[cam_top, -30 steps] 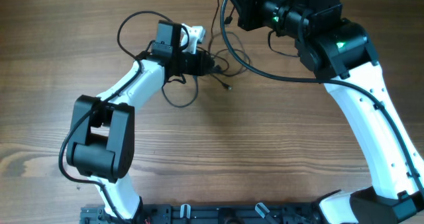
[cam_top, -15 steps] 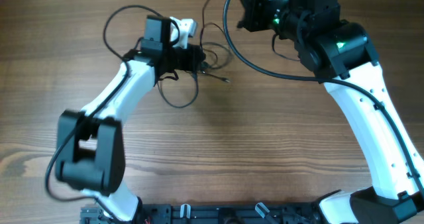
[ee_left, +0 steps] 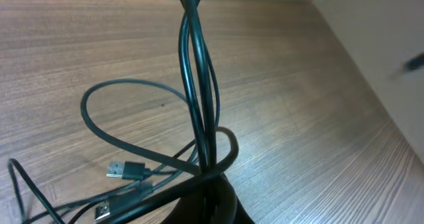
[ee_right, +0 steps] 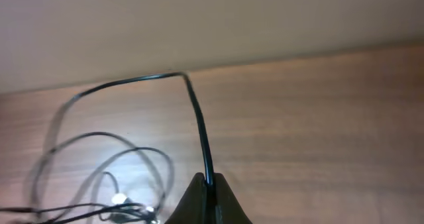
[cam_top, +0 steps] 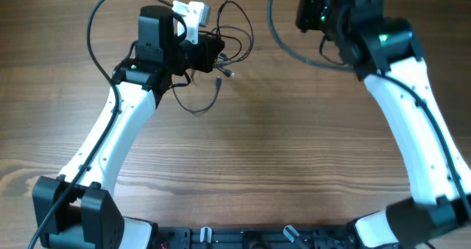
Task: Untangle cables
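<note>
The cables are thin black cords tangled on the wooden table near its far edge. One loop trails toward the front, and a small plug lies loose. My left gripper is shut on a twisted bundle of these cords, which rises out of the jaws. Two USB plugs lie beside it on the wood. My right gripper, near the far edge, is shut on a single cord. That cord runs up from the jaws and bends left toward the blurred tangle.
Thick black arm wires arc beside each arm, one on the left and one on the right. A pale wall borders the table's far edge. The arm bases and a black rail sit along the front edge.
My left gripper has carried the bundle left and toward the far edge. My right gripper has shifted right, away from it. The tangle has followed toward the far edge.
</note>
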`<state>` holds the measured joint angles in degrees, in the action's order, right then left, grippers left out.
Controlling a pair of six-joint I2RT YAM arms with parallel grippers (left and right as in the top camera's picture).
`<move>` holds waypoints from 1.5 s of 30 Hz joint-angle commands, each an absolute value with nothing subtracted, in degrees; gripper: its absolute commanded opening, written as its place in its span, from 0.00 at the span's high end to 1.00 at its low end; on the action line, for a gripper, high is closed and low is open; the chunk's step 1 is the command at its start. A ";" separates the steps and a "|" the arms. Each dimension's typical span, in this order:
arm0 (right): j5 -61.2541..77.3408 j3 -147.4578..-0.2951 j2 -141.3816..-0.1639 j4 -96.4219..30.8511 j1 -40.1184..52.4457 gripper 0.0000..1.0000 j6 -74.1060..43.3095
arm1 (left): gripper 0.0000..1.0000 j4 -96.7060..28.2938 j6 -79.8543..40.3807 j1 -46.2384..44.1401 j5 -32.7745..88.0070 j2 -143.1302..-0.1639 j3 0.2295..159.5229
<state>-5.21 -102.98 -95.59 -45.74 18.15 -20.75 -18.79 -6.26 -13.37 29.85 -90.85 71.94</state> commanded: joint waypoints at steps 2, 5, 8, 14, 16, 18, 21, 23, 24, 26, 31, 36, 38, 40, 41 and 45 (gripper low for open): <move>-0.30 -101.60 -102.89 -47.03 16.40 0.95 -20.95 | 0.96 -18.94 -4.91 -13.21 29.98 -89.62 72.23; 1.89 -101.58 -107.20 -47.03 16.43 0.96 -20.82 | 0.96 -18.90 -4.89 -13.21 30.70 -89.56 72.23; 5.37 -101.60 -110.89 -47.11 16.40 0.87 -20.12 | 0.96 -18.90 -4.84 -13.21 32.40 -89.56 72.23; 14.98 -101.62 -112.44 -45.87 16.53 0.25 -13.30 | 0.95 -18.72 -2.98 -13.21 34.28 -89.56 72.23; 21.93 -101.67 -111.68 -45.60 16.53 0.06 -7.55 | 0.95 -18.44 -2.11 -13.21 35.18 -89.56 72.23; 28.97 -101.67 -111.07 -46.28 16.53 0.06 -3.14 | 0.94 -17.96 -0.54 -13.21 37.45 -89.56 72.23; 35.11 -101.67 -110.76 -46.85 16.51 0.06 -2.37 | 0.95 -16.69 -0.19 -13.21 38.57 -89.58 72.23; 38.41 -101.67 -110.76 -46.98 16.51 0.06 -1.96 | 0.94 -16.01 -0.19 -13.21 38.57 -89.58 72.23; 40.32 -101.67 -110.76 -47.24 16.51 0.06 -1.21 | 0.94 -15.62 -0.12 -13.21 38.50 -89.58 72.23; 42.37 -101.67 -110.76 -47.68 16.51 0.06 -0.30 | 0.94 -15.18 1.23 -12.84 38.48 -89.58 72.23; 43.46 -101.67 -110.76 -48.82 16.51 0.05 -0.21 | 0.94 -13.43 0.71 -9.67 39.29 -90.00 72.23; 43.62 -101.67 -110.76 -49.69 16.51 0.05 -0.14 | 0.94 -12.47 -0.89 -6.83 43.03 -90.00 72.23; 43.59 -101.67 -110.76 -50.17 16.53 0.04 -0.08 | 0.94 -12.38 -0.89 -6.20 43.03 -90.00 72.23; 43.57 -101.67 -110.76 -50.57 16.51 0.04 -0.01 | 0.94 -12.38 -0.86 -6.09 43.00 -90.00 72.23; 43.57 -101.67 -110.76 -50.63 16.53 0.03 -0.01 | 0.94 -12.34 -0.86 -6.09 43.00 -90.00 72.23; 41.67 -101.67 -110.78 -50.65 16.51 0.03 -0.23 | 0.94 -12.14 -0.95 -6.09 43.00 -90.00 72.23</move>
<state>42.00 -101.58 -112.49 -50.46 16.34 -1.17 -12.78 -0.71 -6.26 41.43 -90.85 71.96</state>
